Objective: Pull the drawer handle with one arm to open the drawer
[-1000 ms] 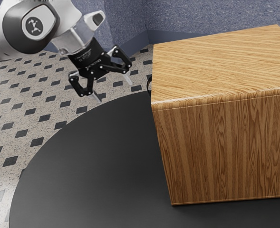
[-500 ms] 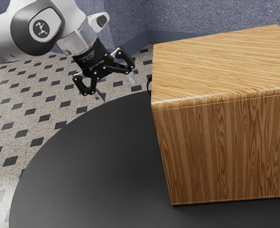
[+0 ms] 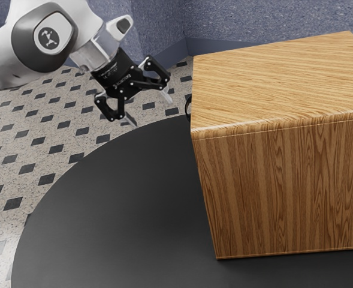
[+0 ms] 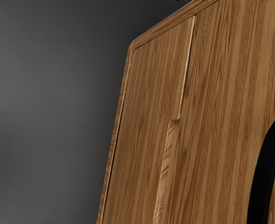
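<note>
A wooden drawer cabinet (image 3: 272,138) stands on the round black table (image 3: 116,210) at the exterior view's right. A bit of its black handle (image 3: 189,107) peeks past the cabinet's far left edge. My gripper (image 3: 148,110) hangs above the table's far rim, a short way left of that handle, fingers spread open with nothing between them. In the wrist view the cabinet's front (image 4: 198,121) faces my hand, with drawer seams running down it and the dark curved handle (image 4: 267,177) at the side.
Patterned floor tiles (image 3: 38,138) lie beyond the table at the left. A blue-grey wall (image 3: 236,21) closes the back. The black tabletop spreads wide in front of the cabinet.
My hand has shifted a little to the exterior view's right, closer to the cabinet's handle side, and the arm's wrist has turned slightly. The fingers stay open.
</note>
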